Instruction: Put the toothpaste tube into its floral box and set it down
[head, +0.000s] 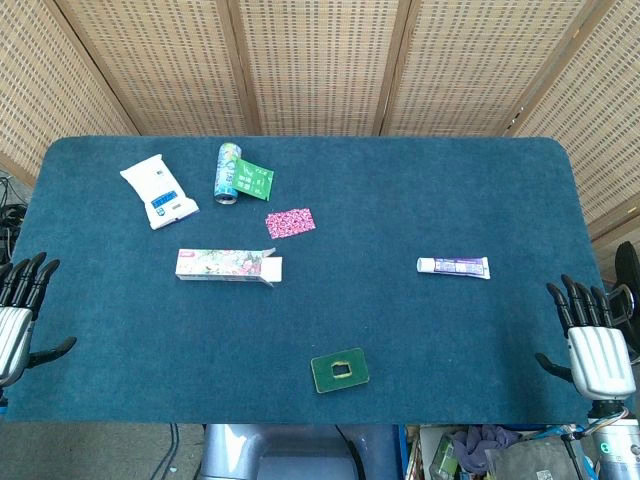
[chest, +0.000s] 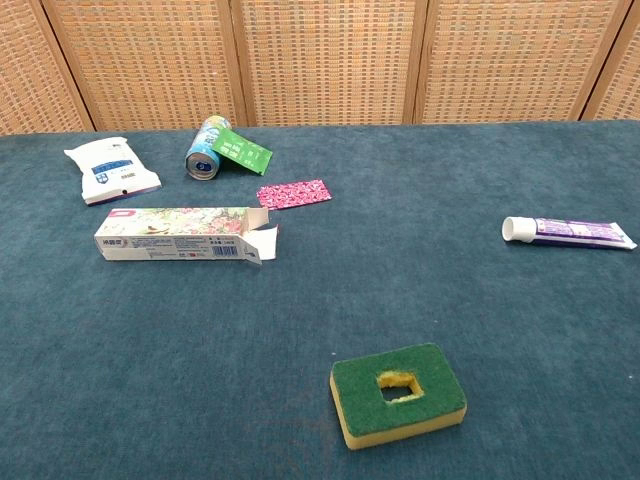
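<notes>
**Both hands idle at table edges; tube and box lying apart**

We are seeing the toothpaste tube (head: 454, 266) lying flat on the blue table (head: 420, 180), toward the right side, its white cap pointing left. The floral box (head: 227, 264) is lying on its long side toward the left, well apart from the tube, with its right-end flaps (chest: 262, 240) standing open toward the tube.

We are noting the left hand (head: 18, 310) hanging at the table's left edge, fingers spread and pointing up, grasping nothing. The right hand (head: 592, 340) is hanging at the right edge in the same released posture, fingers apart, palm empty. Neither hand is touching any object. The chest view is showing neither hand.

Other items: a white wipes packet (head: 158, 191) is lying at the far left; a can (head: 229, 172) is lying on its side just beside a green sachet (head: 256, 180); a pink patterned sachet (head: 290, 222) is resting between the can and the box. A green-topped sponge (chest: 398, 393) with a hole in its middle is sitting near the front edge.
</notes>
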